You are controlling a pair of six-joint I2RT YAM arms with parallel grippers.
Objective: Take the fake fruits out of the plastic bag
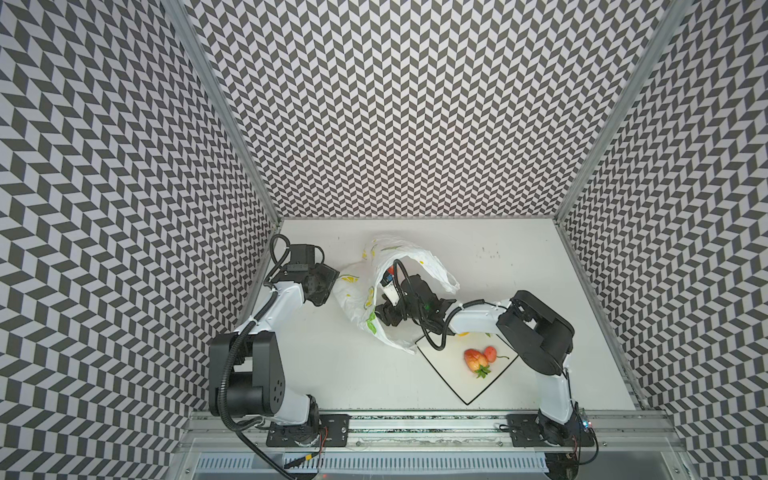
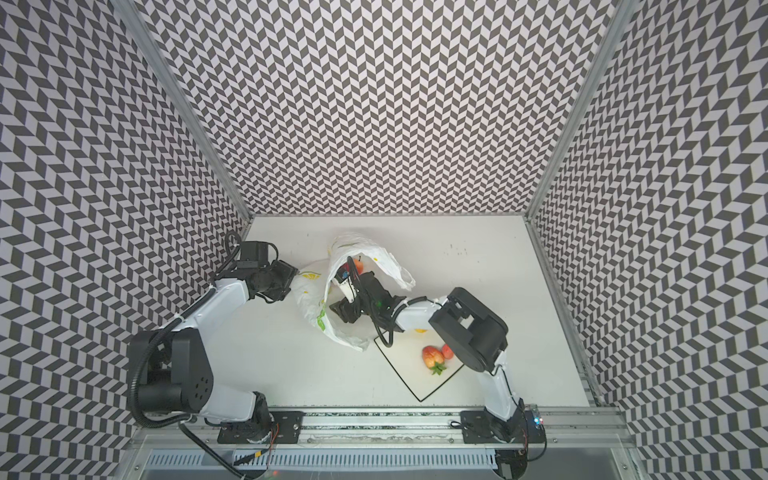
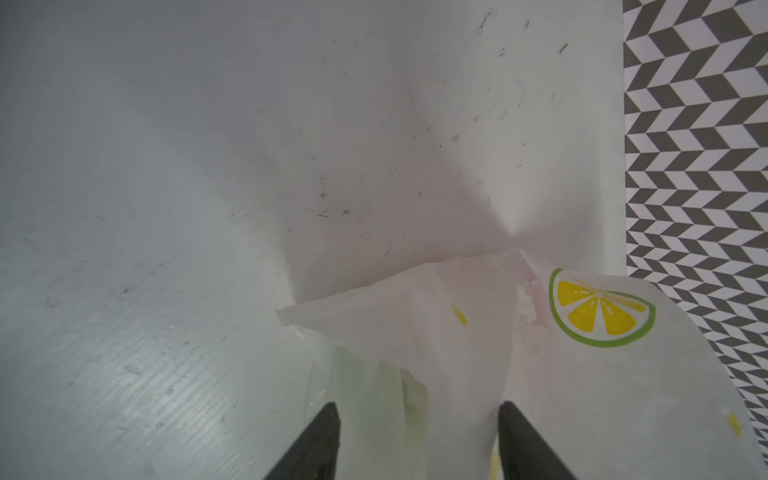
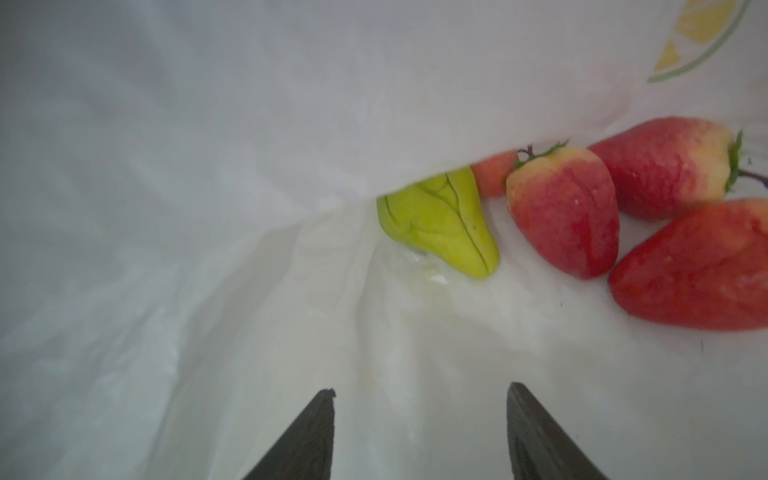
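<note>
Reaching into the open mouth of the plastic bag, the right claw is held wide, its fingers well apart and nothing gripped between them; only the bag's white film is seen beneath them. Ahead of the fingertips and off to one side, a green star fruit is tucked partly under a fold of film. Just beyond it, three strawberries are bunched together, and a smaller red fruit is half hidden between star fruit and fold. All of these are lodged inside the bag. Behind this claw, partly covered by its forearm, a white black-rimmed plate is set on the table. On it a fourth strawberry is laid just beside a small red stemmed fruit, both outside the bag. Across the bag from the right claw, the left claw is placed at the bag's outer edge. Its fingers are stood apart, and a gathered fold of printed film is passed loosely between them without being pressed flat.
</note>
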